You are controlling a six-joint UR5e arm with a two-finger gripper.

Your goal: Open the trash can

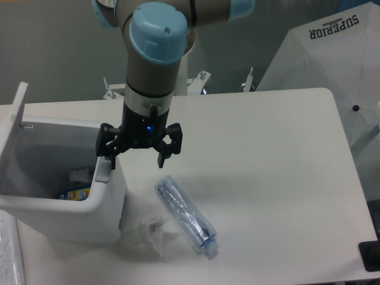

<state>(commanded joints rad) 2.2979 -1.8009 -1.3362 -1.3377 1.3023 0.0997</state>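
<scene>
A: Where is the trash can [65, 202] sitting, and is it open?

B: It is sitting at the near left of the worktop [267, 178], a white boxy bin with rounded corners. Its lid [19, 104] is standing up at the far left edge, so the inside is showing: some crumpled paper and a blue and yellow wrapper are lying at the bottom.

A: And the gripper [139, 155]?

B: It is hanging with its jaws spread wide, holding nothing. One fingertip [107, 159] is sitting right at the grey push tab [104, 174] on the bin's right rim; I cannot tell whether it is pressing.

A: What is worrying you from here?

B: I judge the opening done, so the risk is in the retreat. If the fingertip is dragging sideways on the rim, it could be shoving the light bin or tipping it. A bump could also be dropping the lid shut.

A: Anything nearby?

B: A clear plastic bottle [185, 215] is lying just right of the bin, near the gripper.
</scene>
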